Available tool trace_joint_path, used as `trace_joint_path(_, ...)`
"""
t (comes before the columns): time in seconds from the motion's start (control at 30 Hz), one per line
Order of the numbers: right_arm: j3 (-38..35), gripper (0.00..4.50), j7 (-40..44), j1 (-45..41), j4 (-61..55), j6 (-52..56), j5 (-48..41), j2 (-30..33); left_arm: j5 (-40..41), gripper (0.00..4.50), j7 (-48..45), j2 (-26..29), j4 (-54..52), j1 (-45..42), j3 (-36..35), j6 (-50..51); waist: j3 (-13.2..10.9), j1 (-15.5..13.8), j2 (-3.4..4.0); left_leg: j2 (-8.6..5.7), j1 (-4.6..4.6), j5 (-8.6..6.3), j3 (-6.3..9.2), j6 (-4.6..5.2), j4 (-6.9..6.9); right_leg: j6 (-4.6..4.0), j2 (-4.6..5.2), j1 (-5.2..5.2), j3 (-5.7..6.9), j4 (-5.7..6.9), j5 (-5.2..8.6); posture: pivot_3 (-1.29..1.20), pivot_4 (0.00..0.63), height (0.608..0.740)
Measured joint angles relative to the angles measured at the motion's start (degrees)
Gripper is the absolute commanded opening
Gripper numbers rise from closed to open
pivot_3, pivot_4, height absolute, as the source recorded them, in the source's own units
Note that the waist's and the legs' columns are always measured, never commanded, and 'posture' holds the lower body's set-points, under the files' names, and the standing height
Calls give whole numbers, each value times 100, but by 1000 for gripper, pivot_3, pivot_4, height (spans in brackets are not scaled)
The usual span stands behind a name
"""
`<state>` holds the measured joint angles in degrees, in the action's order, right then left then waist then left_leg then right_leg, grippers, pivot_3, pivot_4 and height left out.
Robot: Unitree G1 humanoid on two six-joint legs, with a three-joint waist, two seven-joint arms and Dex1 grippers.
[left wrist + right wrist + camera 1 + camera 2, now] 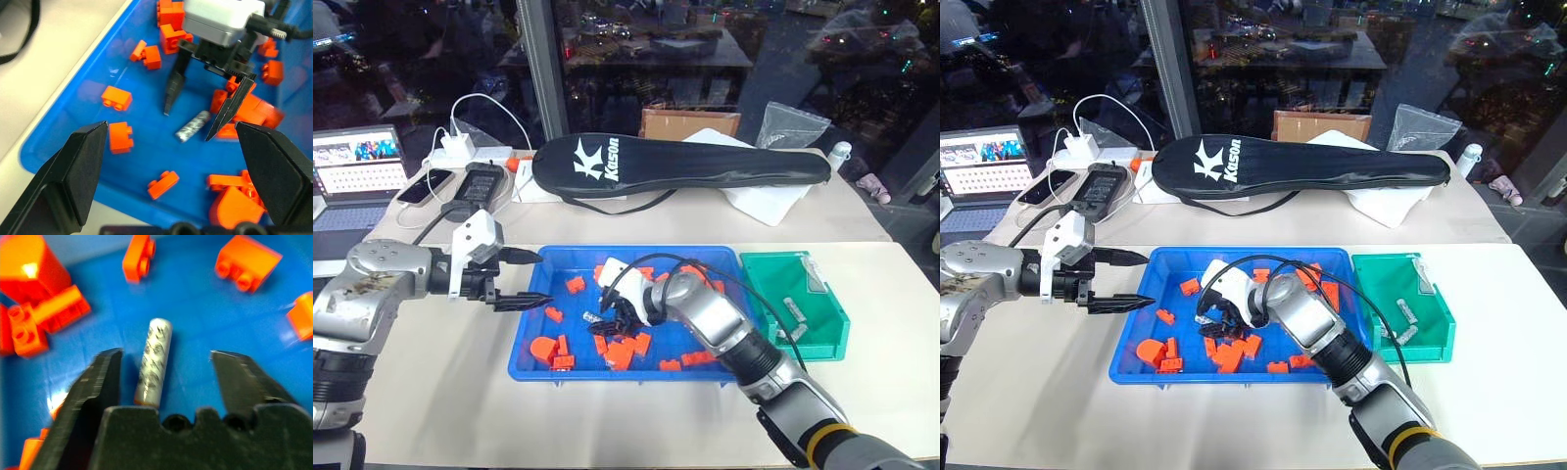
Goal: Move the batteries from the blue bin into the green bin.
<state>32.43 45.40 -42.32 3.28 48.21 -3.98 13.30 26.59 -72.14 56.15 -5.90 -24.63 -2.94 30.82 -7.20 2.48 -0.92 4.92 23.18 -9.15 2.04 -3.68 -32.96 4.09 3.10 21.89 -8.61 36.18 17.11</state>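
Observation:
The blue bin (607, 372) lies mid-table, strewn with orange bricks. One silvery battery (154, 362) rests flat on its floor. My right gripper (166, 355) reaches down into the bin, open, with one finger on either side of that battery and a gap showing beside it. The left wrist view shows the same battery (192, 126) between the right gripper's fingers (171, 93). My left gripper (536, 279) hovers open over the bin's left rim, holding nothing. The green bin (781, 257) stands just right of the blue one, with a few batteries (793, 305) inside.
Orange bricks (619, 352) crowd the blue bin around the battery. A black racket bag (675, 164) lies across the table's far side. A laptop (357, 166), phone (423, 186) and charger cables sit at the far left. A cable loops over my right arm.

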Motion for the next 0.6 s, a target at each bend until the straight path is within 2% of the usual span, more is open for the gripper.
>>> trace_joint_path(0.13,-60,740,9,9,-26,17,-18,69,15,4500,11,-46,1,-1,0,2,1,-15,-2,0,2,0,0,0,-1,9,0,0,0,-2,5,0,150,737)
trace_joint_path(0.2,-152,269,33,11,-129,46,-34,203,19,4500,12,-55,1,-2,2,15,1,-21,-2,0,5,0,0,0,-2,9,1,1,0,-2,5,0,150,737)
trace_joint_path(0.3,-584,269,108,15,-612,351,-314,448,61,4500,-60,-63,-2,-36,37,50,0,-19,-1,0,10,0,0,0,0,8,0,4,0,0,4,0,150,737)
trace_joint_path(0.43,-1572,269,312,-135,-1573,947,-932,979,289,4500,-162,-195,-44,-246,64,215,1,-46,-2,0,10,0,0,0,-1,8,1,-2,1,-4,4,0,150,737)
trace_joint_path(0.6,-3110,269,414,258,-2315,1674,-1322,2731,388,4500,-240,-382,-66,-509,199,310,1,-178,-4,-6,2,-1,-1,0,-2,15,4,3,0,-29,10,0,150,737)
